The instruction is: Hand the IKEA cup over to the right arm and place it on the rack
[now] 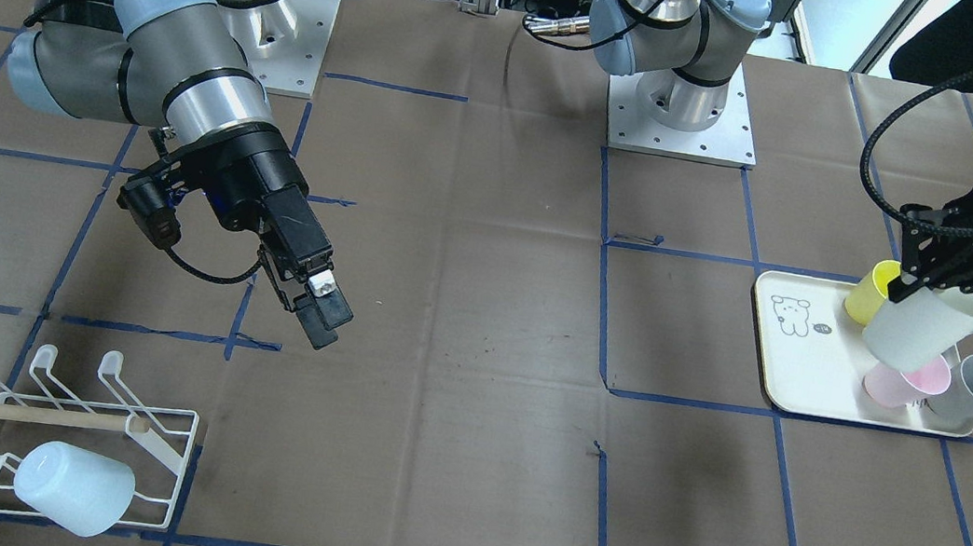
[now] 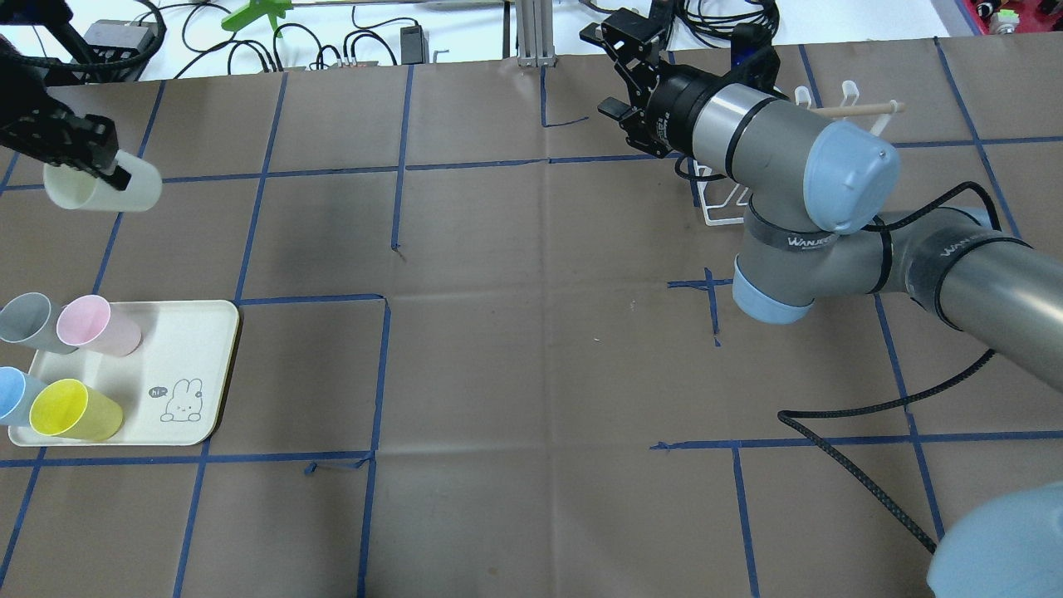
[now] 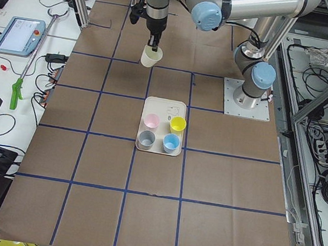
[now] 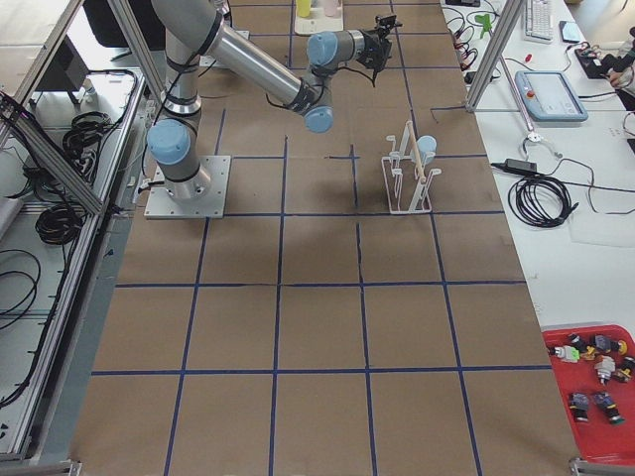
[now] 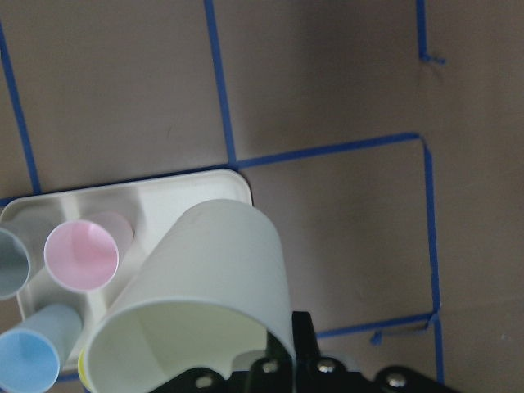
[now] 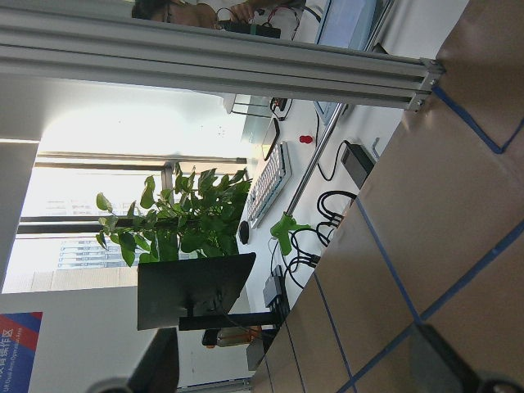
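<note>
Cups: 6 total.
- IKEA cup (image 1: 921,328), cream, ×1: tilted, rim pinched by L gripper (image 1: 905,289), aloft nr tray (image 1: 797,375), well apart from rack (image 1: 185,459).
- On tray ×4: yellow cup (image 2: 75,409), pink cup (image 2: 95,325), grey cup (image 2: 25,320), blue cup (image 2: 12,394).
- On rack ×1: pale-blue cup (image 1: 75,487).

R gripper (image 2: 602,71): fingers spread, empty.

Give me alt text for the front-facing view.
The left gripper holds a white cup aloft, tilted, partly hiding the tray of coloured cups. The right gripper hangs open and empty over the table; the rack carries one pale blue cup.
</note>
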`<state>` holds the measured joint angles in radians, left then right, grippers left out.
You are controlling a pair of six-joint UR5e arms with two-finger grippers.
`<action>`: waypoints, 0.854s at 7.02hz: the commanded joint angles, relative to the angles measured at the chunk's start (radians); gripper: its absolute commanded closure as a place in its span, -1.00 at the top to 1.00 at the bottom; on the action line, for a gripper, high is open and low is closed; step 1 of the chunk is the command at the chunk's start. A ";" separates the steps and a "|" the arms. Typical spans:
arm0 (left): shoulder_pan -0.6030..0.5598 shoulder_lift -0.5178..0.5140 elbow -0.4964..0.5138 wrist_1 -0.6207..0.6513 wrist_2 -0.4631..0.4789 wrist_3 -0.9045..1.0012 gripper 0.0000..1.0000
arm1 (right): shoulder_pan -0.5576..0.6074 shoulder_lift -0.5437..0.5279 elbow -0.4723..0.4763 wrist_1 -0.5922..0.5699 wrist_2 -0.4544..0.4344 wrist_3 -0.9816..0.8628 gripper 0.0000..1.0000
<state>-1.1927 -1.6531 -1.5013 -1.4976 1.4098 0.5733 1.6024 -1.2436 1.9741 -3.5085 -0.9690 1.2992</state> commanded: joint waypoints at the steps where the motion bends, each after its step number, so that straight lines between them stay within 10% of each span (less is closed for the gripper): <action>1: -0.045 -0.057 -0.028 0.231 -0.252 0.005 -1.00 | 0.005 -0.004 0.014 -0.010 -0.026 0.002 0.99; 6: -0.198 -0.039 -0.406 0.991 -0.560 -0.001 -1.00 | 0.007 0.001 0.014 -0.026 -0.057 0.149 0.99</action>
<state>-1.3344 -1.6982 -1.8201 -0.6767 0.8760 0.5736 1.6091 -1.2431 1.9879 -3.5378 -1.0265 1.4357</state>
